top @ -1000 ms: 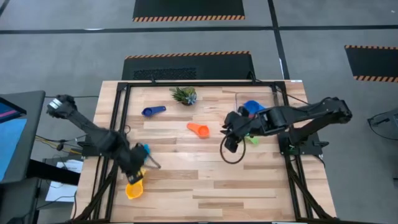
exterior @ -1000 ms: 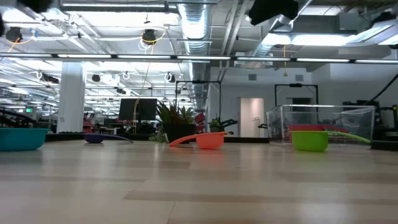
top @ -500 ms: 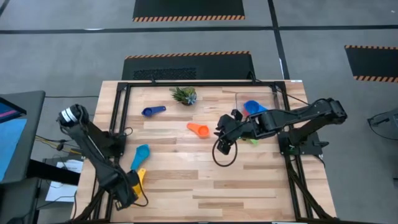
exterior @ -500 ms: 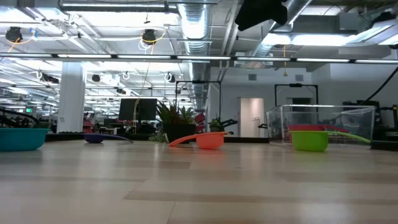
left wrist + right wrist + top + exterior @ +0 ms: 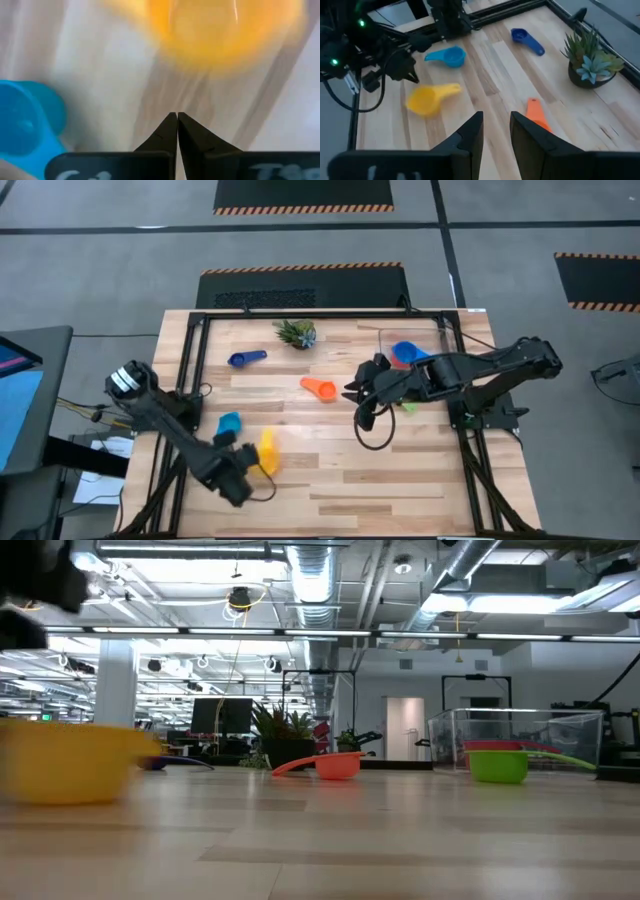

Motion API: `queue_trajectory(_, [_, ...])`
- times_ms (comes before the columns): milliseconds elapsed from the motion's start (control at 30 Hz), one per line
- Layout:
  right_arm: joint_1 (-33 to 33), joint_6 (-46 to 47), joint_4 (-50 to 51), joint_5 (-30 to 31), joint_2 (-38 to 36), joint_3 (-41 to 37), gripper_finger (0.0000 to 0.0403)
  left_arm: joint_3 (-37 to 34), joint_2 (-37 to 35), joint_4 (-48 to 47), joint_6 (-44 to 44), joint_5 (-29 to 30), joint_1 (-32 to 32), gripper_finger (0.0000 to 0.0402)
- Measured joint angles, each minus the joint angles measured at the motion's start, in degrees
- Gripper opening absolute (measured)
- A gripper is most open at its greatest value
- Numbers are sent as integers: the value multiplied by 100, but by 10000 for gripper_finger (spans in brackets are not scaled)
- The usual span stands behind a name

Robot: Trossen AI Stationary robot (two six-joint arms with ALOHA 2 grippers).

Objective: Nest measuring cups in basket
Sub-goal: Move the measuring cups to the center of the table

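My left gripper (image 5: 250, 464) is shut and low over the table's near left part. Its tips (image 5: 176, 117) point at the yellow cup (image 5: 267, 451), which lies blurred just ahead of them with a gap between. The light blue cup (image 5: 228, 423) lies beside it. The dark blue cup (image 5: 245, 359) and orange cup (image 5: 320, 389) lie farther back. The green cup (image 5: 405, 407) lies by the clear basket (image 5: 515, 730), which holds a blue cup (image 5: 405, 352) and a red one (image 5: 495, 746). My right gripper (image 5: 358, 388) is open, raised, right of the orange cup.
A small spiky potted plant (image 5: 296, 332) stands at the far middle. A black frame (image 5: 190, 360) runs along the table's left, far and right edges. A cable loop (image 5: 375, 430) hangs below my right arm. Bare wood lies at the near middle and near right.
My left gripper has gone from beside the light blue cup toward the near left corner, then swung toward the right. The yellow cup has slid along the table from the near left corner toward the right and a little farther back. It shows blurred now.
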State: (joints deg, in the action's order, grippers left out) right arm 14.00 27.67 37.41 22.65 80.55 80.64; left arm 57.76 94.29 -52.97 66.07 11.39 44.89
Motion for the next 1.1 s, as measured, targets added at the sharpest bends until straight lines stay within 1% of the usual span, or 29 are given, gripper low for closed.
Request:
queue_trajectory(33, [13,-60,8,-9,-2,49,120,51,-104,-70,-67,-194,-55,0])
queue_trajectory(100, [57,-147,-3,-8,-14,150,120,78,-286,-211,-153,-822,-37,0])
queue_trajectory(133, [79,-209,49,-11,-15,197,120,78,-355,-394,-68,-1027,13,0])
queue_trajectory(167, [115,-246,98,-11,-15,238,120,75,-434,-638,102,-1107,79,0])
queue_trajectory(300, [224,-263,140,-10,-15,286,120,74,-754,-1940,1019,-1255,292,0])
queue_trajectory(367, [258,-263,123,-9,-15,286,120,74,-919,-2662,1435,-1172,350,0])
queue_trajectory(400, [261,-263,79,-7,-15,286,120,67,-1008,-2949,1525,-1089,352,0])
queue_trajectory(467, [262,-234,-22,-6,-15,286,120,-38,-1177,-3180,1429,-867,328,0])
queue_trajectory(567, [262,-222,-130,9,-15,286,120,-406,-1465,-2937,714,-518,187,0])
queue_trajectory(667, [266,-221,-183,29,-51,286,120,-1074,-1859,-2242,38,-529,-60,0])
queue_trajectory(767, [297,-219,-220,47,-102,294,120,-1808,-2429,-1451,-153,-679,-327,0])
queue_trajectory(800, [305,-219,-198,45,-117,293,120,-1923,-2609,-1301,-121,-610,-416,0])
queue_trajectory(900, [365,-221,-249,51,-179,286,120,-1963,-3138,-1255,-134,-251,-639,0])
queue_trajectory(933, [363,-220,-270,90,-188,294,120,-1963,-3288,-1292,-241,-213,-712,0])
queue_trajectory(1000, [363,-224,-227,153,-200,292,120,-1965,-3374,-1369,-469,-250,-877,0])
queue_trajectory(1100, [363,-245,-236,185,-233,286,120,-1970,-3261,-1351,-540,-315,-1167,0])
